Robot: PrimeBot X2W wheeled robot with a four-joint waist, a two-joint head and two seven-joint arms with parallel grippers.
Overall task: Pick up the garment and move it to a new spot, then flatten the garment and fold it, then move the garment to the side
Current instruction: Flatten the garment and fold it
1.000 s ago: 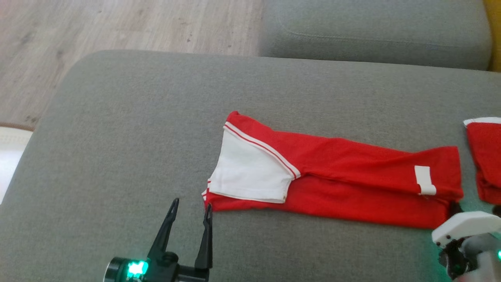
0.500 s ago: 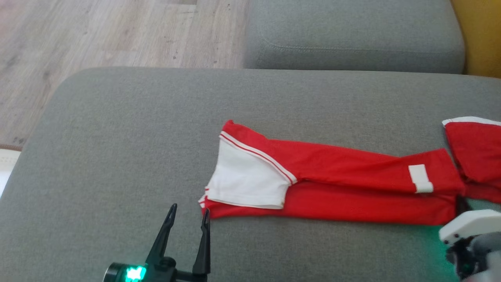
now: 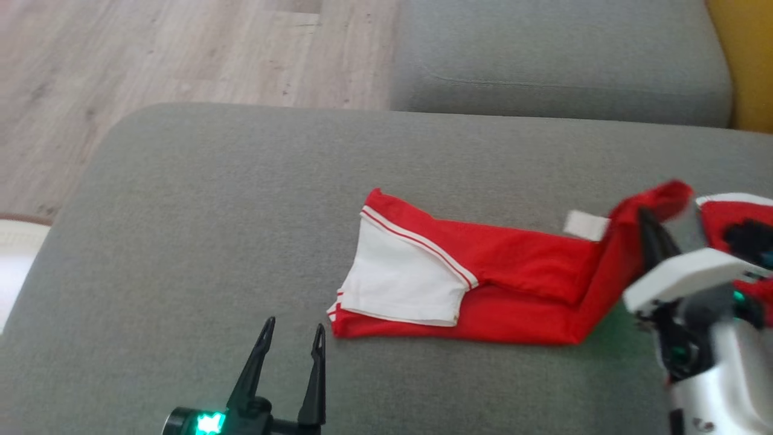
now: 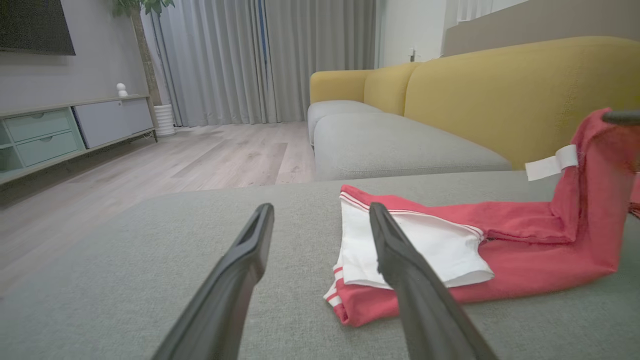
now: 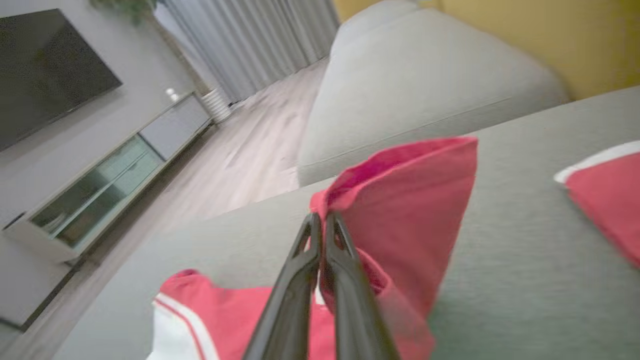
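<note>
Garment (image 3: 519,266) long axis left-right, right end raised

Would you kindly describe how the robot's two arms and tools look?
The left tool has two long, tapering black fingers on a black base with a green light. The right tool has matching fingers, a white housing and a silver forearm.

Red on Grey

The garment (image 3: 519,302) is red, with a white panel (image 3: 404,284) edged in red-and-white stripes and a white tag (image 3: 586,225). The seat cushion (image 3: 211,211) is plain grey; at one o'clock, the sofa back (image 3: 752,60) is mustard yellow.
</note>
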